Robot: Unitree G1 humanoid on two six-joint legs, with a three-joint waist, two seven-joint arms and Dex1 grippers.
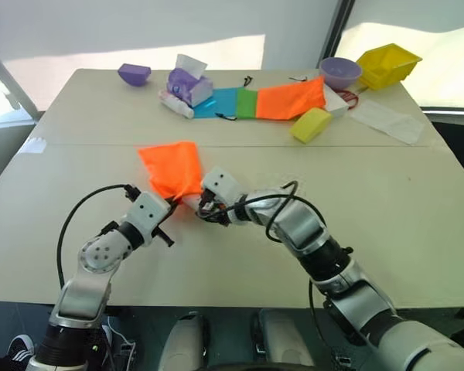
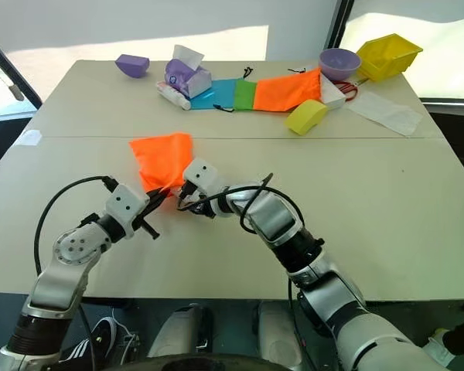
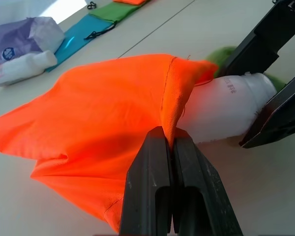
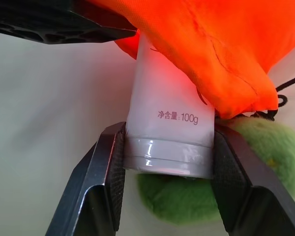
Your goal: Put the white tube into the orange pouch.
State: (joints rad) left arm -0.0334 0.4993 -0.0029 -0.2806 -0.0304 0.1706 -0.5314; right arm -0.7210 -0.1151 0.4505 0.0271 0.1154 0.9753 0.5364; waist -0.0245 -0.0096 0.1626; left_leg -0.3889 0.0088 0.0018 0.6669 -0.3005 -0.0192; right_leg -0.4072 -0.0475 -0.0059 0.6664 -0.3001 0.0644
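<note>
— What carries everything?

— A pale beige table (image 1: 417, 232). At its far edge, across the top of the frame: a purple bowl (image 1: 134, 74), a tissue pack (image 1: 189, 83), then blue (image 1: 219, 102), green (image 1: 247, 103) and orange (image 1: 291, 99) flat pouches in a row.

— And upper right?

— A yellow sponge-like block (image 1: 311, 124), a lilac bowl (image 1: 339, 73), a yellow bin (image 1: 387, 65), a white sheet (image 1: 387, 120).

— Centre?

— The orange pouch (image 1: 171, 168) lies there.

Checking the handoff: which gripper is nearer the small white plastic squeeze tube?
Right. The right gripper clamps the white plastic squeeze tube at its cap end; the left gripper pinches the neon-orange fabric pouch's edge beside it.
</note>
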